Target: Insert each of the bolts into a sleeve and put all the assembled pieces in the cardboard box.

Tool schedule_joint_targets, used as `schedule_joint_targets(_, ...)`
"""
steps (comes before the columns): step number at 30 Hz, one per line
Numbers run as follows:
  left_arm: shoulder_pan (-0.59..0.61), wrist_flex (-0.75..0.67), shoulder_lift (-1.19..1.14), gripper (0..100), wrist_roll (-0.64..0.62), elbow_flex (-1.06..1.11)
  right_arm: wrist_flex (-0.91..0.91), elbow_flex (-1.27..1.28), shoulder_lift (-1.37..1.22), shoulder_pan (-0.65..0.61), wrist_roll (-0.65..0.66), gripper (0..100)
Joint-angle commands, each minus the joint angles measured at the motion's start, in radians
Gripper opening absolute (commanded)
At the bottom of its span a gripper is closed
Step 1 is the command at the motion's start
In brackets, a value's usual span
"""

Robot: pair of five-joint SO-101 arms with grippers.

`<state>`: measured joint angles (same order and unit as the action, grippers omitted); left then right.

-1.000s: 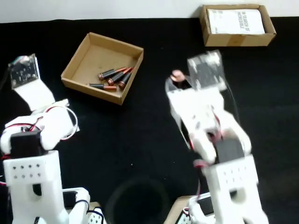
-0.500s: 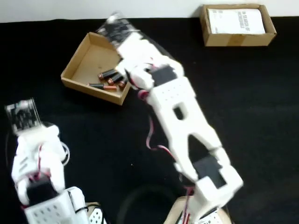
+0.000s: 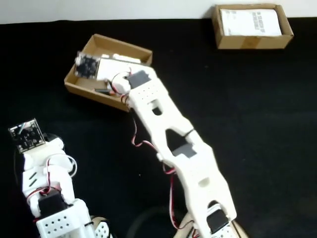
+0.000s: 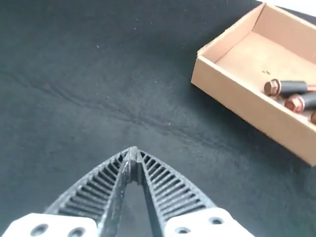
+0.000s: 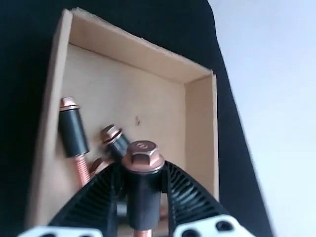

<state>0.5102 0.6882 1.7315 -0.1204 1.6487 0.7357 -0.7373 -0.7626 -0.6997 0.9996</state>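
The cardboard box [image 3: 124, 49] sits at the back left of the black table, with assembled bolt-and-sleeve pieces [image 5: 74, 138] lying on its floor. My right arm stretches across to it, and the right gripper [image 5: 142, 182] hangs over the box [image 5: 197, 108], shut on an assembled piece [image 5: 143, 185]: a copper bolt in a black sleeve, head pointing away from the wrist. My left gripper [image 4: 132, 160] is shut with nothing in it, low over the bare table near the front left, well short of the box [image 4: 247, 96], where two bolt heads [image 4: 284, 95] show.
A second cardboard box [image 3: 251, 26] holding a white printed sheet stands at the back right. The left arm [image 3: 42, 168] stands at the front left. White wall lies beyond the table's far edge.
The right arm swung from the table's middle leftward and out over the cardboard box, carrying the piece. The left arm drew back toward the front left.
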Motion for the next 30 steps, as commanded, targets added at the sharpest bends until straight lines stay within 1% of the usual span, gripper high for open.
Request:
schedule_joint_targets(1,-0.015,-0.150,-0.012,1,-0.066,0.056,-0.105,-0.136,-0.051,-0.033,0.112,0.7)
schedule_joint_targets(5,-0.016,-0.146,-0.010,1,-0.146,0.051,-0.157,-0.185,-0.166,-0.042,0.166,0.7)
schedule_joint_targets(8,-0.028,-0.051,-0.008,1,-0.241,0.053,-0.179,-0.219,-0.245,-0.050,0.169,0.7)
schedule_joint_targets(10,-0.054,-0.028,-0.005,1,-0.262,0.053,-0.173,-0.231,-0.278,-0.059,0.164,1.3)
schedule_joint_targets(11,-0.062,-0.029,-0.005,1,-0.262,0.053,-0.154,-0.237,-0.289,-0.062,0.164,1.9)
schedule_joint_targets(13,-0.073,-0.029,-0.005,1,-0.262,0.053,-0.064,-0.252,-0.291,-0.074,0.158,7.0)
schedule_joint_targets(14,-0.076,-0.029,-0.005,1,-0.262,0.053,-0.008,-0.263,-0.288,-0.081,0.127,10.6)
schedule_joint_targets(16,-0.076,-0.029,-0.005,1,-0.262,0.053,0.090,-0.305,-0.288,-0.090,0.020,15.5)
schedule_joint_targets(23,-0.076,-0.029,-0.005,1,-0.262,0.053,0.337,-0.562,-0.289,-0.108,-0.338,15.9)
schedule_joint_targets(26,-0.076,-0.029,-0.012,1,-0.262,0.053,0.460,-0.723,-0.289,-0.087,-0.471,12.4)
schedule_joint_targets(30,-0.079,-0.029,-0.013,1,-0.262,0.053,0.684,-1.026,-0.289,-0.071,-0.531,0.8)
